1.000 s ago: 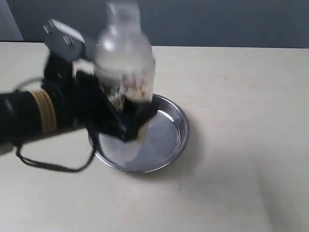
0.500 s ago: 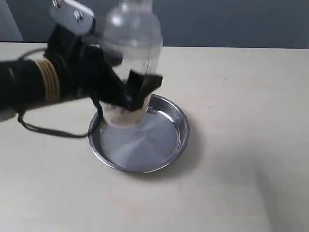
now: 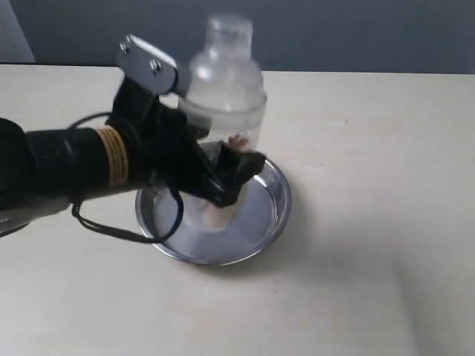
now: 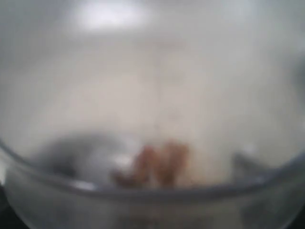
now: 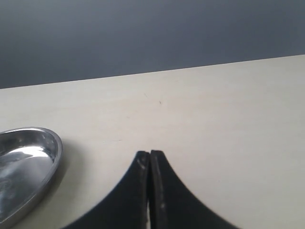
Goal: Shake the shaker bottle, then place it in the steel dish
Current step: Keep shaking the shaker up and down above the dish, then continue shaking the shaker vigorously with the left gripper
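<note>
The clear shaker bottle [image 3: 226, 96] stands nearly upright over the steel dish [image 3: 271, 215], its base held in the air. My left gripper [image 3: 223, 174] holds the bottle's lower body, black fingers wrapped round it. Brown bits [image 3: 237, 141] show through the wall. In the left wrist view the blurred bottle [image 4: 152, 95] fills the frame, with brown bits [image 4: 159, 164] near its rim; the fingers are hidden. My right gripper [image 5: 149, 153] is shut and empty above bare table, with the steel dish [image 5: 28, 157] off to one side.
A beige table [image 3: 371, 222] runs out to a dark grey wall [image 3: 334, 30] at the back. A black cable [image 3: 111, 226] loops from the left arm down beside the dish.
The left arm has moved the bottle a little to the right, so that it now is nearly upright with its base in the air over the dish.
</note>
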{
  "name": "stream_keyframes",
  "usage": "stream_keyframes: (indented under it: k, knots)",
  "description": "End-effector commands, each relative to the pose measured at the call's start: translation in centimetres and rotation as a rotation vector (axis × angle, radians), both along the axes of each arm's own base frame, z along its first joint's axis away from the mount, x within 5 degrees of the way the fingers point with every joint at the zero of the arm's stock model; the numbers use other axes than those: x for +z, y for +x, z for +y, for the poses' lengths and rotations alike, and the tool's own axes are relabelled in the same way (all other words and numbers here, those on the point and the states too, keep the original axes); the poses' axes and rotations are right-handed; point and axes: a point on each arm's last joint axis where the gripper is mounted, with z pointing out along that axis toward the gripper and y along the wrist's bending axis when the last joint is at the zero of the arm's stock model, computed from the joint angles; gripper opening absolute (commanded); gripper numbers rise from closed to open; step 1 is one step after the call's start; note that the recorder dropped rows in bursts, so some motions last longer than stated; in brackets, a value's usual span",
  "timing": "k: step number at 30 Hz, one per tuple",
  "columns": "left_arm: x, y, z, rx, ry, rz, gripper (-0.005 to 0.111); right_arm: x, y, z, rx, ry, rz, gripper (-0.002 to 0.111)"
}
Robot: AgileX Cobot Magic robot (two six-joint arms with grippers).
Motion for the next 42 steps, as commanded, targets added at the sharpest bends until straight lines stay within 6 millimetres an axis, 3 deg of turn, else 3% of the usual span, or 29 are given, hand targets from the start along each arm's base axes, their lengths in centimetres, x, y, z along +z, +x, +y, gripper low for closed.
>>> stream_keyframes:
  k: [1, 2, 3, 4, 5, 6, 7, 8, 11, 12, 13, 14, 15, 17, 18, 22, 24, 26, 27, 29, 30, 32, 33, 34, 36, 38, 39, 40, 42]
  knots:
    - [6.4, -0.4, 0.3, -0.012, -0.125, -0.2, 0.0, 0.0, 0.1, 0.0, 0.001, -0.011, -0.009, -0.001]
    - [6.0, -0.7, 0.4, -0.009, -0.123, -0.183, 0.0, 0.0, 0.1, 0.0, 0.001, -0.011, -0.009, -0.001]
    - [3.8, -0.7, 0.4, -0.003, -0.08, -0.111, 0.0, 0.0, 0.1, 0.0, 0.001, -0.011, -0.009, -0.001]
    - [-0.9, -0.7, 0.5, 0.012, 0.006, 0.035, 0.0, 0.0, 0.1, 0.0, 0.001, -0.011, -0.009, -0.001]
    - [-1.3, -0.4, 0.5, 0.043, -0.045, 0.077, 0.0, 0.1, 0.1, 0.0, 0.001, -0.01, -0.013, -0.001]
    - [0.0, -0.5, 0.3, 0.02, -0.087, 0.022, 0.0, 0.1, 0.1, 0.0, 0.001, -0.01, -0.013, -0.001]
    - [4.3, -1.1, 0.2, -0.052, -0.175, -0.156, 0.0, 0.1, 0.1, 0.0, 0.001, -0.01, -0.013, -0.001]
    - [5.4, -1.3, 0.3, -0.065, -0.183, -0.202, 0.0, 0.1, 0.1, 0.0, 0.001, -0.01, -0.013, -0.001]
    - [-0.7, -0.5, 0.9, 0.044, 0.001, 0.052, 0.0, 0.1, 0.1, 0.0, 0.001, -0.01, -0.013, -0.001]
    - [0.1, -0.5, 0.8, 0.039, -0.038, 0.027, 0.0, 0.1, 0.1, 0.0, 0.001, -0.01, -0.013, -0.001]
    - [4.5, -1.1, 0.5, -0.047, -0.125, -0.171, 0.0, 0.1, 0.1, 0.0, 0.001, -0.01, -0.013, -0.001]
    - [7.4, -1.6, 0.6, -0.093, -0.118, -0.332, 0.0, 0.1, 0.1, 0.0, 0.001, -0.01, -0.013, -0.001]
    - [7.1, -1.3, 0.9, -0.048, -0.104, -0.316, 0.0, 0.1, 0.1, 0.0, 0.001, -0.01, -0.013, -0.001]
    - [0.9, -0.1, 1.1, 0.055, 0.009, -0.037, 0.0, 0.1, 0.1, 0.0, 0.001, -0.01, -0.011, -0.001]
    - [0.2, 0.1, 1.0, 0.068, 0.014, 0.002, 0.0, 0.1, 0.1, 0.0, 0.001, -0.01, -0.011, -0.001]
    - [6.7, -1.0, 1.1, 0.009, -0.133, -0.247, 0.0, 0.1, 0.1, 0.0, 0.001, -0.01, -0.011, -0.001]
    - [5.2, -0.9, 1.2, 0.02, -0.095, -0.192, 0.0, 0.1, 0.1, 0.0, 0.001, -0.01, -0.011, -0.001]
    - [0.8, -0.4, 1.2, 0.041, 0.013, -0.039, 0.0, 0.1, 0.1, 0.0, 0.001, -0.01, -0.011, -0.001]
    - [0.0, -0.2, 1.2, 0.064, 0.011, 0.005, 0.0, 0.1, 0.1, 0.0, 0.001, -0.01, -0.011, -0.001]
    - [2.0, -0.2, 1.0, 0.049, -0.041, -0.062, 0.0, 0.1, 0.1, 0.0, 0.001, -0.01, -0.011, -0.001]
    - [5.8, -0.9, 0.9, 0.001, -0.134, -0.217, 0.0, 0.1, 0.1, 0.0, 0.001, -0.01, -0.011, -0.001]
    - [7.4, -1.4, 1.0, 0.014, -0.211, -0.232, 0.0, 0.1, 0.1, 0.0, 0.001, -0.01, -0.011, -0.001]
    - [6.2, -1.4, 0.9, 0.02, -0.175, -0.176, 0.0, 0.1, 0.1, 0.0, 0.001, -0.01, -0.011, -0.001]
    - [4.2, -1.1, 1.1, -0.003, 0.04, -0.161, 0.0, 0.1, 0.1, 0.0, 0.001, -0.01, -0.011, -0.001]
    - [2.8, 0.7, 3.4, 0.101, 0.164, -0.108, 0.0, 0.1, 0.1, 0.0, 0.001, -0.01, -0.011, -0.001]
    - [2.3, 2.9, 6.8, 0.334, 0.008, -0.007, 0.0, 0.1, 0.1, 0.0, -0.001, -0.001, -0.01, -0.001]
    - [2.2, 3.4, 7.1, 0.472, -0.253, 0.106, 0.0, 0.1, 0.1, 0.0, -0.001, -0.002, -0.01, -0.001]
    - [2.6, 1.3, 3.2, 0.178, -0.092, 0.007, 0.0, 0.1, 0.1, 0.0, -0.001, -0.002, -0.01, -0.001]
    - [2.0, -0.6, 0.8, -0.009, 0.145, -0.058, 0.0, 0.1, 0.1, 0.0, -0.001, -0.002, -0.01, -0.001]
